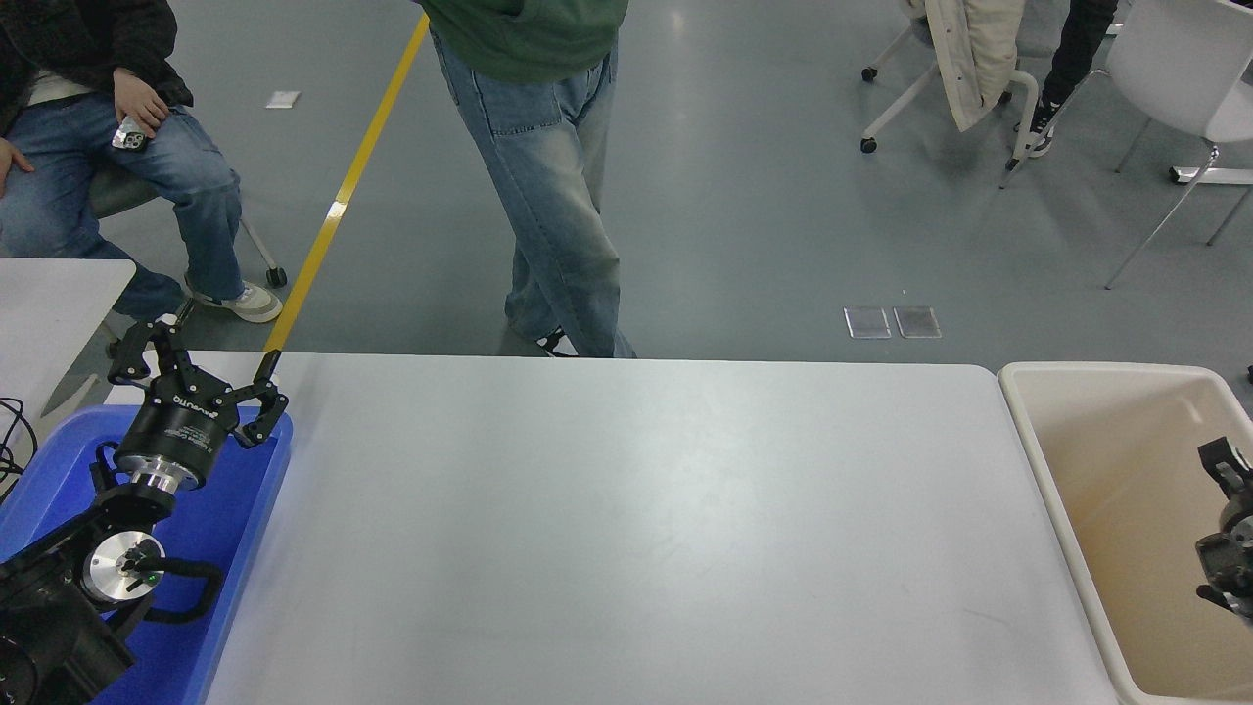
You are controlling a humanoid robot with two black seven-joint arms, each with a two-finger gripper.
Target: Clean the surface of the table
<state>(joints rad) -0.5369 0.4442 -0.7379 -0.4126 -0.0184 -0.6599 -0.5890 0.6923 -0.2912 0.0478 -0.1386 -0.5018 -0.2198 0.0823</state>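
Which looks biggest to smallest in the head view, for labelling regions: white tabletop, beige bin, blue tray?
1. White tabletop, by far the largest.
2. Beige bin and blue tray: both cut off by the picture's edges, so unranked.

A single head view looks from high on the robot's side, facing forward and down toward 12 o'clock. The table surface (626, 529) fills the lower half, close beneath the lens, its near edge cut off at 6 o'clock. The left arm enters at 8 o'clock over a blue tray (240, 548); a beige bin (1067, 509) sits at 4 o'clock. Grey floor (744, 196) and a standing person (548, 176) fill the farther part toward 12. No second view overlaps it.
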